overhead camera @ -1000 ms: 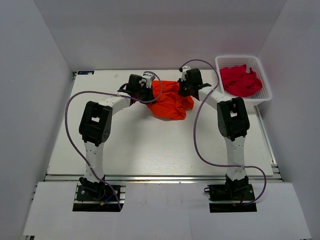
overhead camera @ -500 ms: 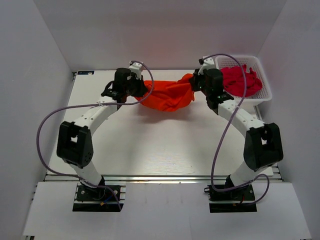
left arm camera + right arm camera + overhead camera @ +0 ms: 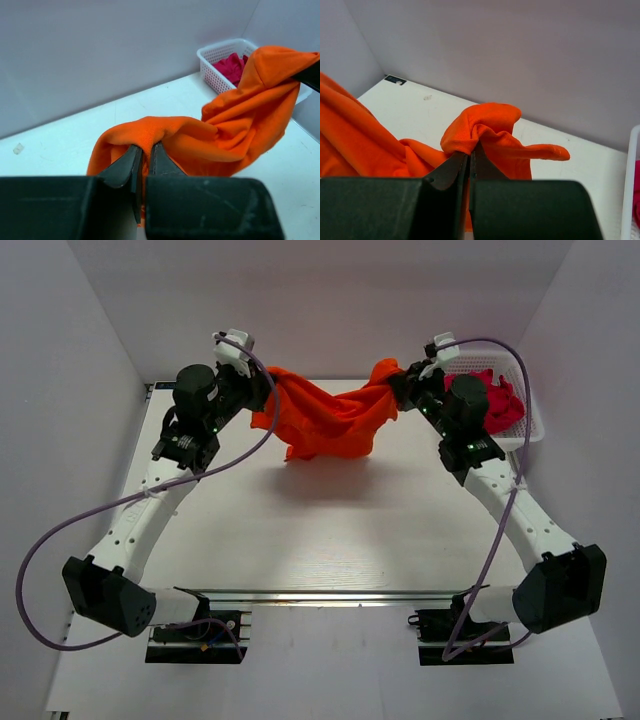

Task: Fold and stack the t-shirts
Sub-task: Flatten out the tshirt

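From above, the orange t-shirt (image 3: 330, 422) hangs stretched between the left end effector (image 3: 262, 390) and the right end effector (image 3: 400, 386) over the far part of the counter (image 3: 320, 525), each clamped on one bunched end, while a white basket (image 3: 532, 425) holding red shirts (image 3: 503, 405) sits at the far right corner. The left wrist view shows its two dark fingers (image 3: 125, 165) pressed together on a fold of orange cloth, with the basket beyond. The right wrist view shows its fingers (image 3: 451, 172) likewise pinched on an orange fold.
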